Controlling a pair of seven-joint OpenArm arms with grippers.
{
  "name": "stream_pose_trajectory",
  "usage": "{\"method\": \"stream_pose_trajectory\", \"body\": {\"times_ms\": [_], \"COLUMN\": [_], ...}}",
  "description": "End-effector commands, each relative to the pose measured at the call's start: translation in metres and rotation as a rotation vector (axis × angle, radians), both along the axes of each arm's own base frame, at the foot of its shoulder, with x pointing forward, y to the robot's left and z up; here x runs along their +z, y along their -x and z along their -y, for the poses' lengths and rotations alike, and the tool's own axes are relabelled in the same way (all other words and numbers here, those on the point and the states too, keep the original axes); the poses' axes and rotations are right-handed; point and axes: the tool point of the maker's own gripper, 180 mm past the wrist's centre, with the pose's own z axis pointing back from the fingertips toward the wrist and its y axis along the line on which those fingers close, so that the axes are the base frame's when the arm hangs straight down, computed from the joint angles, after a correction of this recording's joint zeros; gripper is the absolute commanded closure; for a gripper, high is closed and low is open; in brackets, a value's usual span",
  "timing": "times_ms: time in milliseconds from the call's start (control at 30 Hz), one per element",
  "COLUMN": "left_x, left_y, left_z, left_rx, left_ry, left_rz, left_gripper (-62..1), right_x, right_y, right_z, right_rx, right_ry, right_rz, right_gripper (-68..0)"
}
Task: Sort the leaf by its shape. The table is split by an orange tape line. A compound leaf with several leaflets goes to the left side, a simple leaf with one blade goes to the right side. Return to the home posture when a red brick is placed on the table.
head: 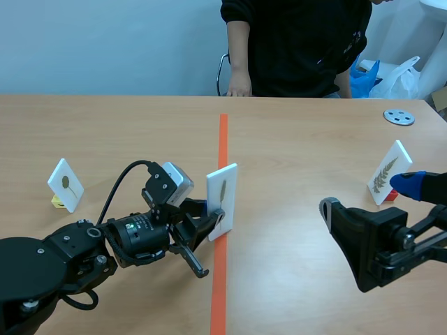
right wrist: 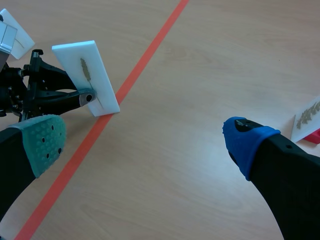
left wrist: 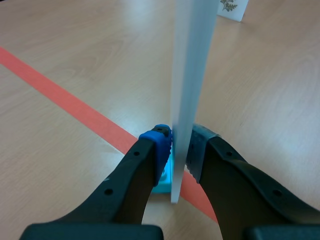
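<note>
On the tape line [head: 223, 132]: leaf card [head: 222, 195], probably stiff, light, slick; clamped low by left gripper [left wrist: 179, 149], sensibly near the base. Right gripper [right wrist: 145, 142] wide open, empty.

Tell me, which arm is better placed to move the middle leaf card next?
Left. The left end effector is shut on the card, while the right end effector is open, holds nothing and sits well apart from it.

Middle card [head: 222, 199] on tape line [head: 223, 139], second card [head: 65, 183] left, third card [head: 389, 173] right
</note>
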Motion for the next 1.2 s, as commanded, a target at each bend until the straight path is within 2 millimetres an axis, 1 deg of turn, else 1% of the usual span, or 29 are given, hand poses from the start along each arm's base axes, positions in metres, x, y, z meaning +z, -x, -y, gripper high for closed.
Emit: {"method": "stream_pose_trajectory", "body": {"times_ms": [0, 133, 167, 333, 500, 733, 900, 967, 1033, 1167], "left_x": [0.015, 0.019, 0.020, 0.037, 0.051, 0.064, 0.075, 0.077, 0.075, 0.071], "left_y": [-0.004, -0.004, -0.004, 0.001, 0.011, 0.033, 0.041, 0.041, 0.037, 0.031], "left_z": [0.007, 0.007, 0.008, 0.006, -0.011, -0.051, -0.083, -0.097, -0.114, -0.156], "left_rx": [-0.004, -0.004, -0.006, -0.006, 0.040, 0.162, 0.275, 0.335, 0.405, 0.574], "left_ry": [0.045, 0.062, 0.073, 0.191, 0.238, 0.275, 0.291, 0.263, 0.213, 0.156], "left_rz": [0.034, 0.047, 0.047, 0.017, 0.030, 0.029, 0.048, 0.069, 0.081, 0.101], "left_gripper": [-10.2, -9.9, -8.7, -8.3, -7.6, -7.4, -7.4, -7.4, -7.4, -7.4], "right_x": [0.008, 0.009, 0.009, 0.009, 0.010, 0.011, 0.012, 0.013, 0.014, 0.017], "right_y": [-0.005, -0.006, -0.006, -0.006, -0.006, -0.006, -0.007, -0.009, -0.010, -0.012], "right_z": [0.002, 0.002, 0.002, 0.002, 0.002, 0.002, 0.002, 0.002, 0.002, 0.002], "right_rx": [-0.008, -0.009, -0.009, -0.009, -0.009, -0.009, -0.009, -0.009, -0.009, -0.009], "right_ry": [-0.011, -0.013, -0.013, -0.014, -0.015, -0.017, -0.017, -0.017, -0.017, -0.016], "right_rz": [0.033, 0.037, 0.037, 0.040, 0.043, 0.048, 0.050, 0.057, 0.062, 0.072], "right_gripper": [-65.7, -65.7, -65.7, -65.7, -65.7, -65.7, -65.7, -65.7, -65.7, -65.7]}}
